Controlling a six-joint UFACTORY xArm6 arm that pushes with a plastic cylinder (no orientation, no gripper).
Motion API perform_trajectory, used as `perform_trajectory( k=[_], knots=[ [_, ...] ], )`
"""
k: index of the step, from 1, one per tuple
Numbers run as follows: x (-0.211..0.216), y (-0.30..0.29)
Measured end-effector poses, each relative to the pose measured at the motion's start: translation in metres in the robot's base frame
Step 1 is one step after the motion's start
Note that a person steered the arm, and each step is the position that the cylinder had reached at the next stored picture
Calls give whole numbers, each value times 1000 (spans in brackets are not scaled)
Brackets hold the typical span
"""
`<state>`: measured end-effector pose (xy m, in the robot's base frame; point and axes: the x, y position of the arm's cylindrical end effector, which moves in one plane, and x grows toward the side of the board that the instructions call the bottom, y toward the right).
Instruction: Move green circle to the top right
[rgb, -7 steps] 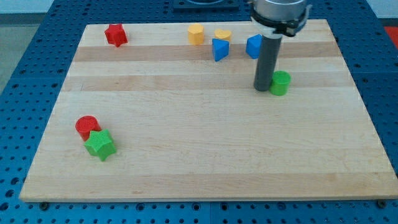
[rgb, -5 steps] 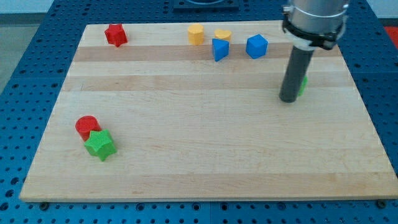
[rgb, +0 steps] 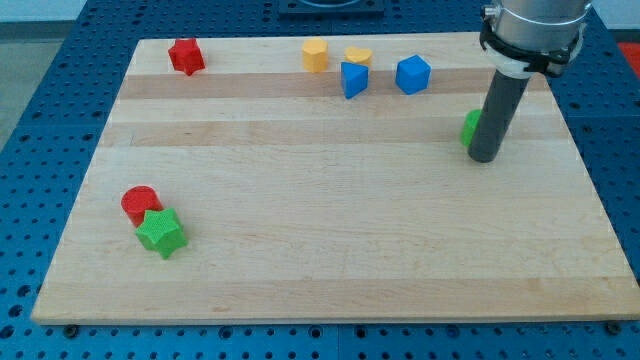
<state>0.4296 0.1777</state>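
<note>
The green circle sits at the board's right side, mostly hidden behind my rod; only its left edge shows. My tip rests on the board just below and to the right of that visible edge, close against the block. The board's top right corner lies above it.
A blue block, a blue triangle-like block, a yellow heart and a yellow block line the top middle. A red star is at top left. A red circle and green star sit at lower left.
My rod has moved from the green circle's left to its right side, now covering most of it. The green circle has shifted a little to the right and slightly up.
</note>
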Motion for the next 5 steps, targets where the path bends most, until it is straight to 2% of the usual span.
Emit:
perform_trajectory(
  k=[5],
  knots=[
    [-60,0]
  ],
)
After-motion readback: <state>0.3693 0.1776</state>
